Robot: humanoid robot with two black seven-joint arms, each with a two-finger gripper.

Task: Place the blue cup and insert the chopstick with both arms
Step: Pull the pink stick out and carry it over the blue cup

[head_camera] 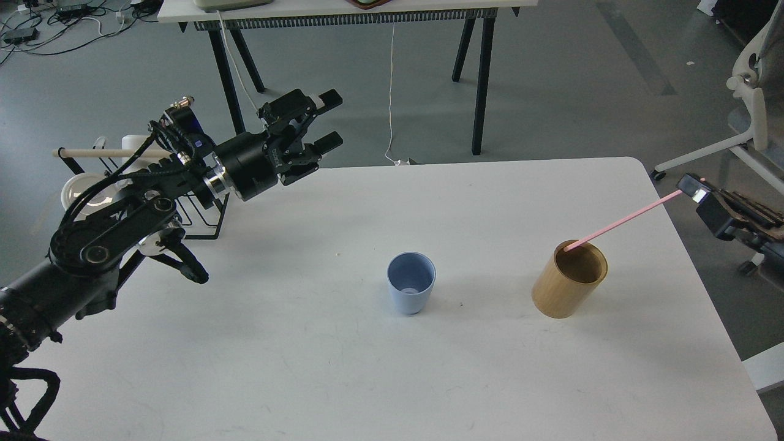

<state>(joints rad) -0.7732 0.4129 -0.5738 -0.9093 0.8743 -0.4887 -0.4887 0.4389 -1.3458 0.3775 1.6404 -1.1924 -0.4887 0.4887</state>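
My left pincer [318, 125] hangs released, jaws apart with nothing between them, above the far left corner of the table [257, 343]. The blue cup [411, 291] stands upright on the table, mouth up, well below and to the right of that pincer, nearer to me, with clear table all around it.

The right pincer [691, 185] comes in past the table's right edge. It shows small and dark, so I cannot tell how its jaws stand, though the pink chopstick [621, 220] ends right at it and looks held there. The stick's long axis runs on a slant from that pincer down and leftward; its lower tip sits at the far rim of the tan wooden cup [570, 278], whether just inside or just over the mouth I cannot say. The wooden cup stands upright.

Risks as I judge them: dragging the stick sideways while its tip is inside could tip the wooden cup right over. Carried across to the blue cup at this shallow angle, the tip would likely strike the rim and knock over or shove the light tumbler. The stick, held at its very end, could also pivot. The black wire rack [202, 214] with its wooden dowel [92, 152] stands just behind my left arm, so a careless swing there could snag it.
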